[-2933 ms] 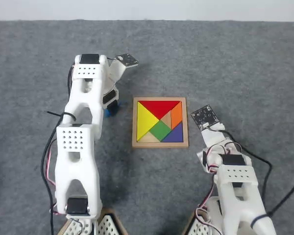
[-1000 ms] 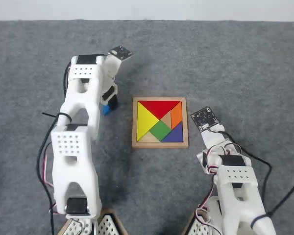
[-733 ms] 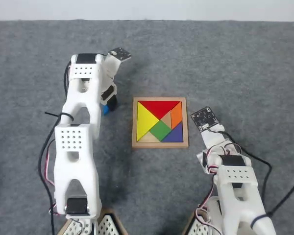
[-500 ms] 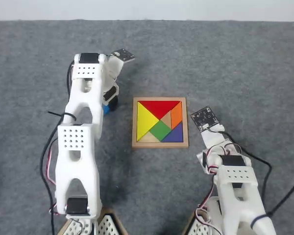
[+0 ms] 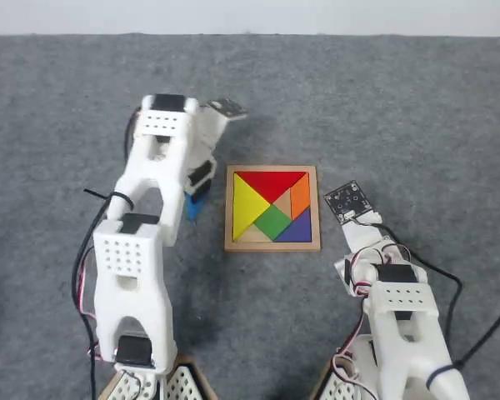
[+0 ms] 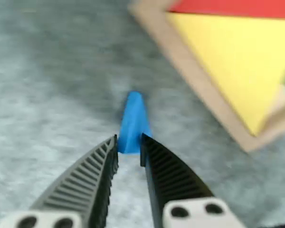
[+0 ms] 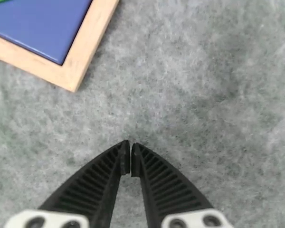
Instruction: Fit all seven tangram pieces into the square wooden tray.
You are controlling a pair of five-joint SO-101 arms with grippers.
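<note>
Blue piece (image 6: 132, 121) clamped, left hand (image 6: 129, 142) beside tray (image 5: 230, 208)

Piece (image 6: 132, 118) — in left pincer (image 6: 128, 138) — just left of tray (image 5: 272, 246).

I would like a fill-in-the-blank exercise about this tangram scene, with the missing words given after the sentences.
1. The left tool is shut on a ___ tangram piece.
2. In the wooden tray, the large triangle next to the red triangle is ___.
3. The right tool is ___ and holds nothing.
Missing words: blue; yellow; shut.
</note>
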